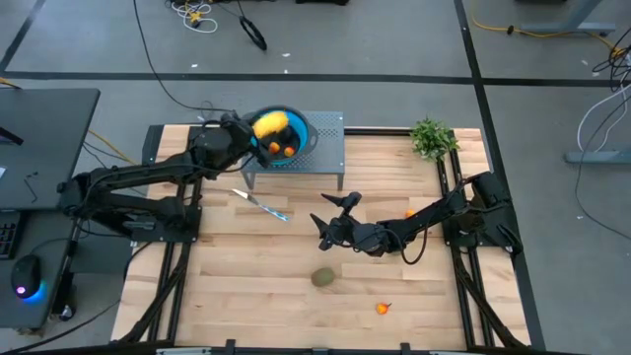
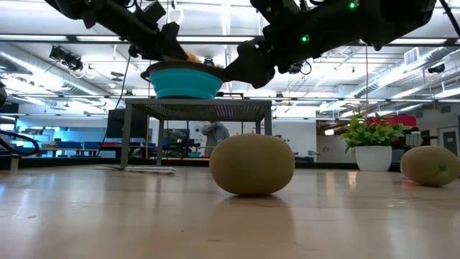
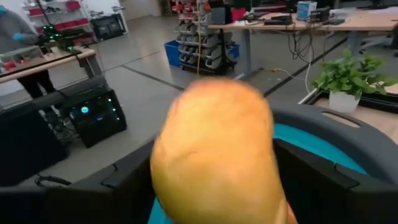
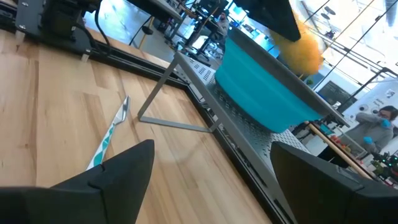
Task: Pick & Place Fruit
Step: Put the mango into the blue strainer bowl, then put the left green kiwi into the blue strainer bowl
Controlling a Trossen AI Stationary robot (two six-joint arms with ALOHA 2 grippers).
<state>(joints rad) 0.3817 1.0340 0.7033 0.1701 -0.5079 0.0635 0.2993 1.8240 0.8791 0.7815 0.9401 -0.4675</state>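
My left gripper (image 1: 258,129) is letting go of the yellow oblong fruit (image 1: 269,125) just above the blue bowl (image 1: 299,139), which stands on a grey metal rack (image 1: 328,128). Tiny orange pieces (image 1: 282,148) lie in the bowl. My right gripper (image 1: 330,223) is open and empty above mid-table, its fingers wide apart in the right wrist view (image 4: 211,180). One olive-brown oval (image 1: 323,278) lies on the table near the front. A second one shows in the low view (image 2: 430,164). Loose orange pieces (image 1: 383,308) lie on the table. The dark ball is out of view. My left gripper opens with the yellow fruit between its two fingers (image 3: 127,180), one on each side of the fruit's body (image 3: 168,168). The fingers come in from the table's left, slanting down. The fruit is lifted clear, over the bowl's left rim (image 1: 258,143).
A blue-handled knife (image 1: 264,206) lies on the table in front of the rack. A green potted plant (image 1: 432,138) stands at the far right. Another orange piece (image 1: 409,212) lies beside my right arm. A person stands in the room beyond (image 4: 379,121).
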